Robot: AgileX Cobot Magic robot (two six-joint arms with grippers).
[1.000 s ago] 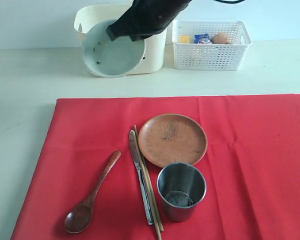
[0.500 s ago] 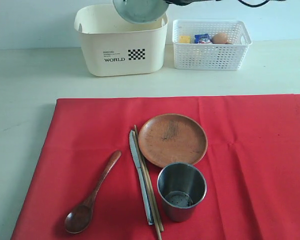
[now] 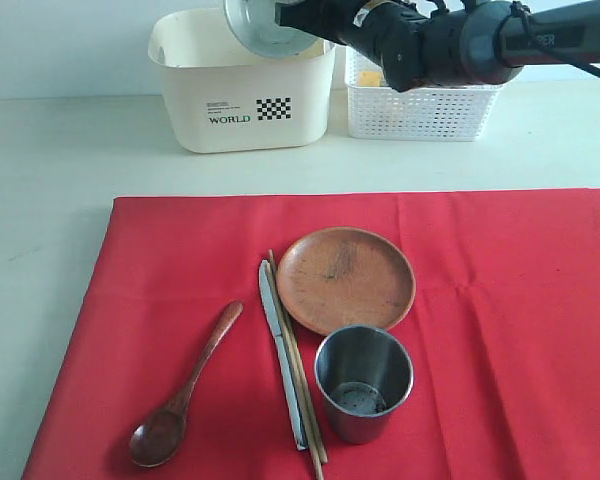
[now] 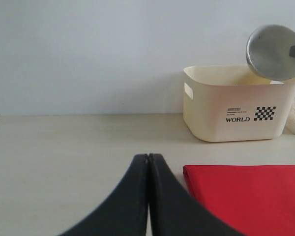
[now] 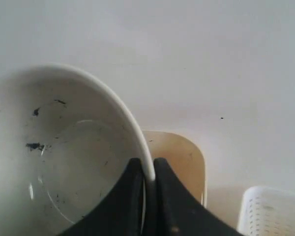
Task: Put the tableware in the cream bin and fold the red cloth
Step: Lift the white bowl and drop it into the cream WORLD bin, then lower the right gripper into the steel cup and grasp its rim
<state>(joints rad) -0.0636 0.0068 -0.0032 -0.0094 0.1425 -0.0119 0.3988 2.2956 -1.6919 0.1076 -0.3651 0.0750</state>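
Pale bowl (image 3: pixel 255 25) still over bin (image 3: pixel 242 100), R arm (image 3: pixel 450 45) lower.

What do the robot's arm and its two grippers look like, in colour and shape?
The right arm is black, built of rounded tube-like segments, with pale lettering on one link, too small to read, and a thin black cable beside it. The left gripper and the right gripper each have two smooth black fingers that taper toward the tips.

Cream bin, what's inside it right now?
Only bare inner wall shows in the cream bin. The pale bowl, pinched at its rim by the right fingers, hangs tilted over the opening. The bin's floor is hidden by its front wall and the bowl.
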